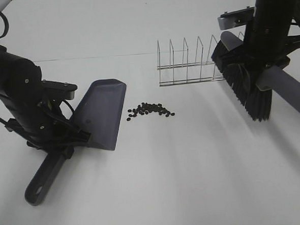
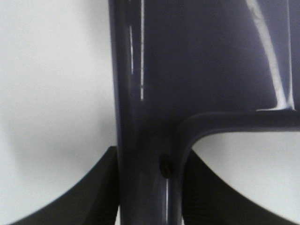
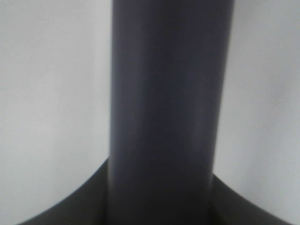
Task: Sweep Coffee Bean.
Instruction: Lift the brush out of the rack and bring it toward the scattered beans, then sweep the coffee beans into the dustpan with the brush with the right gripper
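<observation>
While the white bench (image 1: pixel 160 193) spreads under everything, the grey-purple dustpan (image 1: pixel 101 113) lies at nine o'clock, its handle clamped tight in the left gripper (image 1: pixel 65 135). At two o'clock the right gripper (image 1: pixel 261 60) is closed around the handle of a black-bristled brush (image 1: pixel 248 88), just in front of a wire rack (image 1: pixel 188 64). The coffee beans (image 1: pixel 150 110) lie clustered at centre, just beside the dustpan's lip, well apart from the brush.

The dustpan (image 1: pixel 101 113) is grey-purple, the coffee beans (image 1: pixel 151 110) dark brown
</observation>
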